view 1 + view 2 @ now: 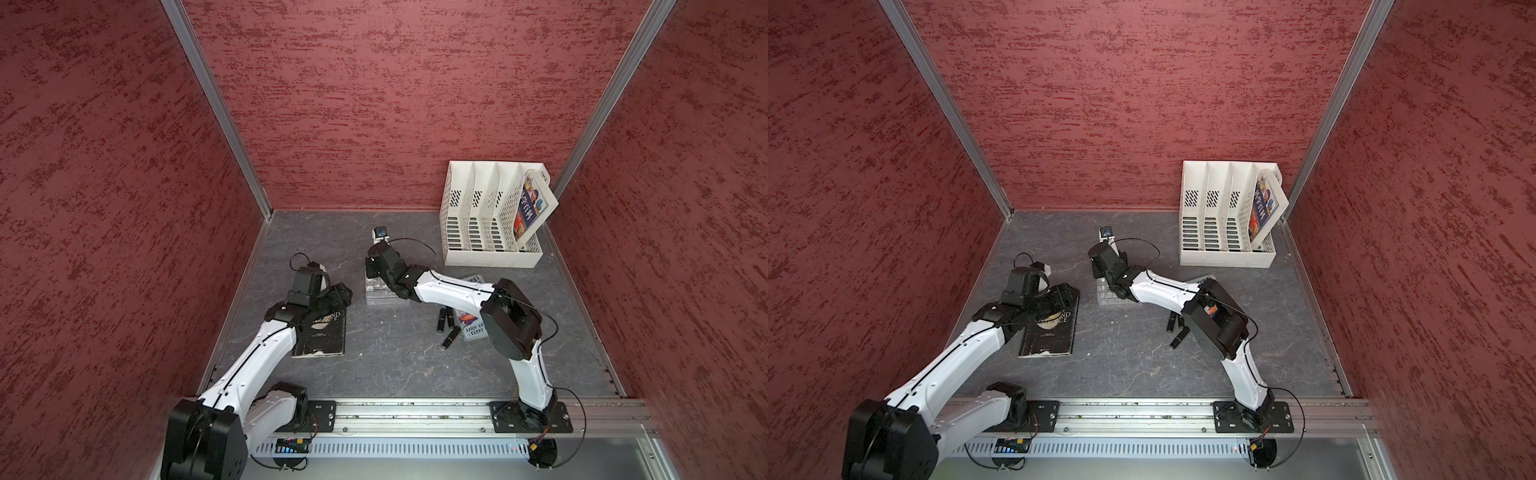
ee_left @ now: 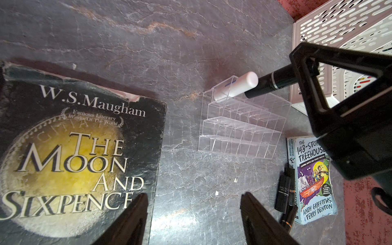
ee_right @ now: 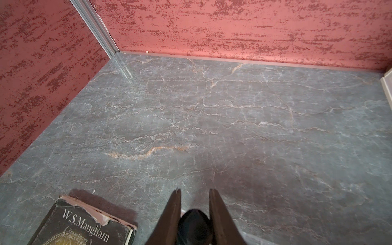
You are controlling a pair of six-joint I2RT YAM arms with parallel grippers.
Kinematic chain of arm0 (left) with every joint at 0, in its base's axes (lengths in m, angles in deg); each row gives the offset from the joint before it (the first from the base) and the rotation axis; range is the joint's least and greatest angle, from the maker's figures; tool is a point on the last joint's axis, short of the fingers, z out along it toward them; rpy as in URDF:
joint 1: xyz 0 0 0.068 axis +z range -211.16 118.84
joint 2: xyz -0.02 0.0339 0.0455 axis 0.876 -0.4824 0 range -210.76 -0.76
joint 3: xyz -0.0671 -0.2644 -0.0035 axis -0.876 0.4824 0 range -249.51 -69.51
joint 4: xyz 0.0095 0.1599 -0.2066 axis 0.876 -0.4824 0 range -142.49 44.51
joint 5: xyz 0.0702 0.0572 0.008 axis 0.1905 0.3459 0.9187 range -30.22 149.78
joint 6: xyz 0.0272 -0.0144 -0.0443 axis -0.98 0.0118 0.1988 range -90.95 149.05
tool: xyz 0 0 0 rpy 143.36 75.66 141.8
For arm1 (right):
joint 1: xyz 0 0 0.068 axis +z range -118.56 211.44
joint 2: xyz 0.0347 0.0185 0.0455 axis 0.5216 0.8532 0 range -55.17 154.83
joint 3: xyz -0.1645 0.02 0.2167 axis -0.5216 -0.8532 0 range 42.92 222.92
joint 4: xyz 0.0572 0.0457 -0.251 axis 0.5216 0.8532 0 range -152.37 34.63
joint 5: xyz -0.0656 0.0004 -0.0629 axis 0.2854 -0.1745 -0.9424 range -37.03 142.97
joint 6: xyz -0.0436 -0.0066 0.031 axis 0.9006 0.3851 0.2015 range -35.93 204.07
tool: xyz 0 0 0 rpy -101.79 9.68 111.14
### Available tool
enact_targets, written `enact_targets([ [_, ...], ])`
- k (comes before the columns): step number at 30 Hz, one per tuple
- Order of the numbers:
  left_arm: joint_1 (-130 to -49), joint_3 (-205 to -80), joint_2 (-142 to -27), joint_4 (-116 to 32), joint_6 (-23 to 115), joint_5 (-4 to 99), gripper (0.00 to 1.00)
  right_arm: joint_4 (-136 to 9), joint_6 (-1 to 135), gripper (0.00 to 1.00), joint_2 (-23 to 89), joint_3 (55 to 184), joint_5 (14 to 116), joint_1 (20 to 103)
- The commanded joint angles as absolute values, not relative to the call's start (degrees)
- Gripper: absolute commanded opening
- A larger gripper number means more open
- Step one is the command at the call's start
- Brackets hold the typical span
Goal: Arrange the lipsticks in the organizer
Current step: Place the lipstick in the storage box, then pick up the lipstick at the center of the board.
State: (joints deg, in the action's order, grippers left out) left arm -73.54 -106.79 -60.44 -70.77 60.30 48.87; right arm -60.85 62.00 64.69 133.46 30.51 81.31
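In both top views the right end effector [image 1: 371, 272] [image 1: 1098, 271] points down over the organizer [image 1: 380, 296] [image 1: 1108, 300], a clear gridded box directly beneath it on the tabletop [image 1: 395, 365] [image 1: 1121, 365]. The wrist hides its fingers from above, so its grip cannot be told here. The left end effector [image 1: 341, 293] [image 1: 1068, 291] hangs just beside the organizer, above the far corner of a dark book [image 1: 322, 338] [image 1: 1050, 336]. Three loose black lipsticks [image 1: 444, 322] [image 1: 1173, 323] lie flat behind the right end effector, toward its arm's base and next to a colourful paperback [image 1: 473, 328]. A white file rack [image 1: 469, 216] [image 1: 1208, 216] stands well beyond that end effector, in the far corner.

In the left wrist view the left end effector [image 2: 193, 212] is wide, its fingers [image 2: 133, 218] far apart with only bare tabletop between them. The organizer [image 2: 239, 127] sits ahead of it. The white lipstick [image 2: 237, 84] stands tilted in a corner cell of the row farthest from this end effector. The right end effector [image 2: 302, 74] grips a black lipstick [image 2: 273, 82], which is tilted with its lower end at the rim of the cell next to the white one. Whether it has entered that cell cannot be told. The loose black lipsticks [image 2: 283, 191] lie against the paperback [image 2: 314, 180].

In the right wrist view the right end effector [image 3: 195, 191] is narrow, its fingers [image 3: 172, 214] pressed on either side of the black lipstick [image 3: 194, 222], whose rounded top shows between them
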Motion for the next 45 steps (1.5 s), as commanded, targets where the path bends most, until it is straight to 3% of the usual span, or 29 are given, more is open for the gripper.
enact_targets([
  [1, -73.4, -106.4, -60.5, -69.7, 60.3, 48.0, 0.72, -63.3, 62.7, 0.12, 65.9, 132.5, 28.7, 80.7],
  [17, -73.6, -106.2, -60.2, -69.1, 60.9, 47.3, 0.71, -66.7, 60.7, 0.1, 65.8, 128.2, 28.5, 79.8],
  [19, -73.7, -106.3, -60.2, -69.1, 61.0, 47.4, 0.71, -65.5, 60.6, 0.18, 66.3, 128.9, 28.5, 79.8],
  [23, -75.2, -106.8, -59.8, -69.4, 60.4, 48.7, 0.72, -63.2, 59.6, 0.47, 65.3, 129.8, 28.7, 79.9],
  [26, -78.9, -108.4, -59.5, -70.6, 58.2, 52.6, 0.75, -60.8, 57.9, 0.55, 61.3, 129.1, 29.3, 79.9],
  [31, -91.1, -113.0, -62.8, -70.9, 52.9, 58.4, 0.74, -51.8, 50.1, 0.55, 49.3, 121.2, 33.7, 76.7],
  [39, -110.9, -123.3, -80.6, -68.8, 49.2, 54.4, 0.71, -30.1, 43.8, 0.51, 29.8, 106.0, 44.4, 65.9],
  [45, -114.8, -130.3, -93.5, -67.6, 51.5, 49.3, 0.68, -24.1, 44.6, 0.42, 22.9, 100.2, 47.0, 62.1],
])
